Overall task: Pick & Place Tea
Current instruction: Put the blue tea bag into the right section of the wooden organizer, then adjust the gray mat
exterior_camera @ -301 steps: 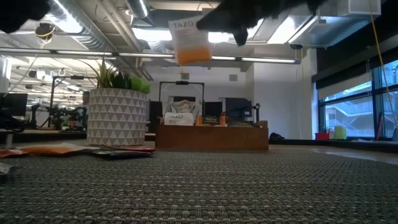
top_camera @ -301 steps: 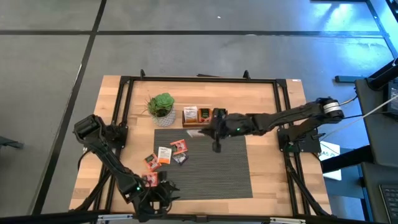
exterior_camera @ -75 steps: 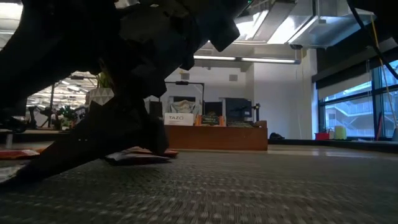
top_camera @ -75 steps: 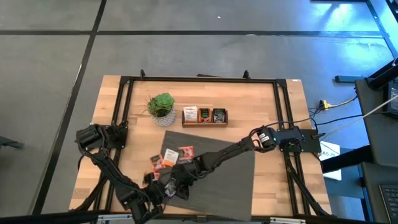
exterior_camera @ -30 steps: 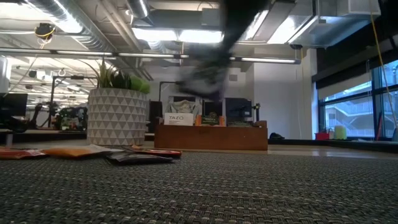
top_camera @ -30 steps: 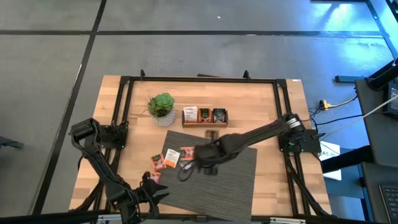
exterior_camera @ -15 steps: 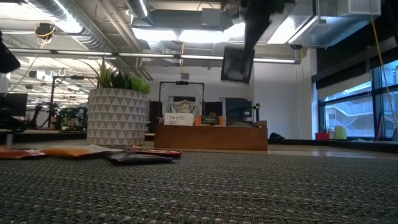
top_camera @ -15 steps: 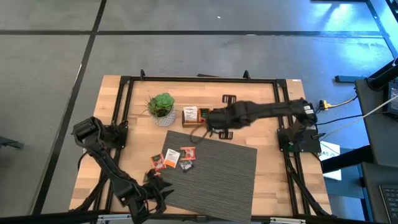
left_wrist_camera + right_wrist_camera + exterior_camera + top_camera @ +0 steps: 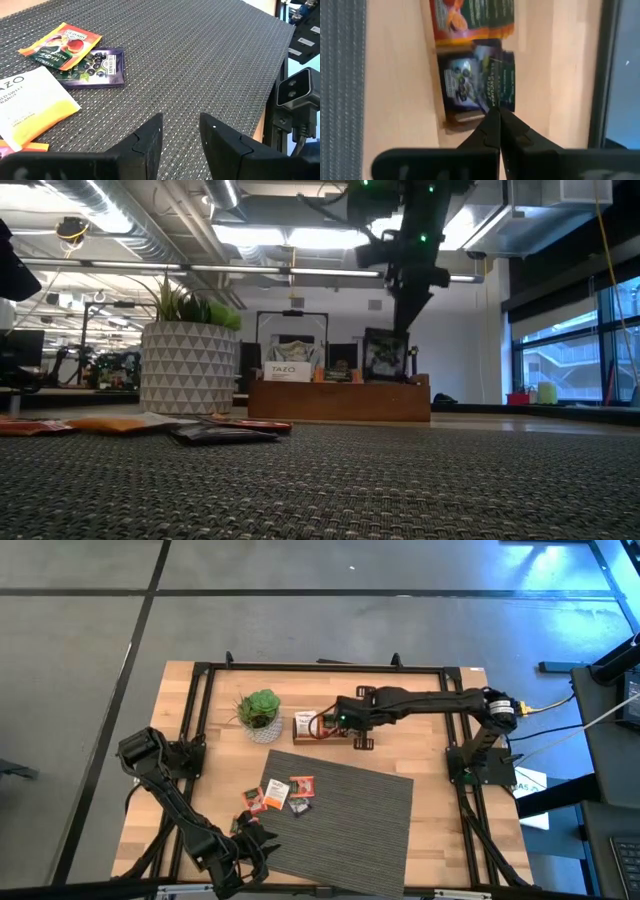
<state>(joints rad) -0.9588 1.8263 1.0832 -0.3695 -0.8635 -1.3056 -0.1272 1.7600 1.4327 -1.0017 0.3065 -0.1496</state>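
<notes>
My right gripper hangs over the right compartment of the wooden tray, shut on a dark tea sachet. The sachet dangles just above the tray; the right wrist view shows it nearly edge-on over more dark sachets in that compartment. Several loose tea sachets lie flat on the mat's left part. My left gripper is open above the mat's near left corner, with an orange sachet, a dark one and a white one lying ahead of it. My right gripper pinches the dark sachet's upper edge between its two fingers, coming from above and pointing steeply down. The sachet hangs upright below the fingers, clear of the tray.
A potted plant stands left of the tray. The grey woven mat covers the table's middle and near part, bare on its right half. A black frame runs around the table.
My right gripper has swung from over the mat toward the table's far edge, carrying the dark sachet, and now stands over the tray's right compartment. The sachet has sunk from high above the tray to just over it, still hanging upright.
</notes>
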